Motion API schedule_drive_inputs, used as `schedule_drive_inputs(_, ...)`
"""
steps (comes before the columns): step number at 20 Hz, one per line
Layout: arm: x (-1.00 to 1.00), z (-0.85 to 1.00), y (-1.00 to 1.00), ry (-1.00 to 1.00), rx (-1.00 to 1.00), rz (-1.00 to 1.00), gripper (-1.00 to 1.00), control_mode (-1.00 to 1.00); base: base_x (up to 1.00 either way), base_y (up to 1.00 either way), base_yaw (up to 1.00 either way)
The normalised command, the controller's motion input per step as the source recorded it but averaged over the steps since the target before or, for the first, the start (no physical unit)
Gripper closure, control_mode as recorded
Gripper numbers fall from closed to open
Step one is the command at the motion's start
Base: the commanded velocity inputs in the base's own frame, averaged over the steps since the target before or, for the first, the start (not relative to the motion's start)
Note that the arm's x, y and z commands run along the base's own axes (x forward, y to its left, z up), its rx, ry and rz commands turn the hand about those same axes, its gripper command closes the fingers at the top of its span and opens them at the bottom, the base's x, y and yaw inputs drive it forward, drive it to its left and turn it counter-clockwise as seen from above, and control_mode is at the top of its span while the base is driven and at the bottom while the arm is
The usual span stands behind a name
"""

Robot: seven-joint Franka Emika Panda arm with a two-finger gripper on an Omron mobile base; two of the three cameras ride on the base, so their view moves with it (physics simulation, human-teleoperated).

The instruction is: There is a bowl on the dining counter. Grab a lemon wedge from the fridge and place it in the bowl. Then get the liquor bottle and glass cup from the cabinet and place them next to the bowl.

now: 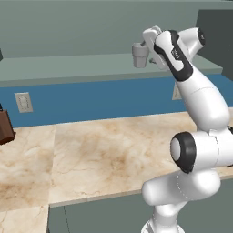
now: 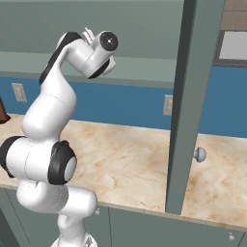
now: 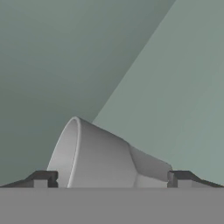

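The glass cup (image 1: 140,55), a translucent grey tumbler, stands on the open cabinet's shelf (image 1: 68,68). My raised arm reaches up to it, and the white hand is just right of the cup in the left base view. In the hand view the cup (image 3: 100,155) looks tipped sideways because the hand is rolled. It lies between the two finger tips of my gripper (image 3: 113,181), which is open with a finger tip on each side and no visible contact. The bowl, dining counter, lemon wedge, fridge and liquor bottle are out of view.
The cabinet's open door (image 2: 193,96) stands edge-on at the right, with a round knob (image 2: 199,154). Below is a beige marbled counter (image 1: 100,154) against a blue wall with outlets (image 1: 23,102). A brown object (image 1: 4,127) sits at the counter's left edge.
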Motion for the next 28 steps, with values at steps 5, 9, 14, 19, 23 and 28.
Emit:
schedule_drive_inputs(5,0.14,-0.08,0.00,0.00,0.00,0.00,-1.00,-1.00,0.00,0.00,0.00)
schedule_drive_inputs(9,0.00,-0.08,0.00,0.00,0.00,0.00,-1.00,-1.00,0.00,0.00,0.00)
schedule_drive_inputs(14,-0.05,-0.18,0.00,0.00,0.00,0.00,1.00,-1.00,0.00,0.00,0.00)
schedule_drive_inputs(19,0.00,-0.31,0.00,0.00,0.00,0.00,1.00,-1.00,0.00,0.00,0.00)
schedule_drive_inputs(23,-0.12,-0.25,0.00,0.00,0.00,0.00,1.00,-1.00,0.00,0.00,0.00)
schedule_drive_inputs(28,-0.64,-0.05,0.00,-0.06,0.00,0.00,1.00,-1.00,0.00,0.00,0.00)
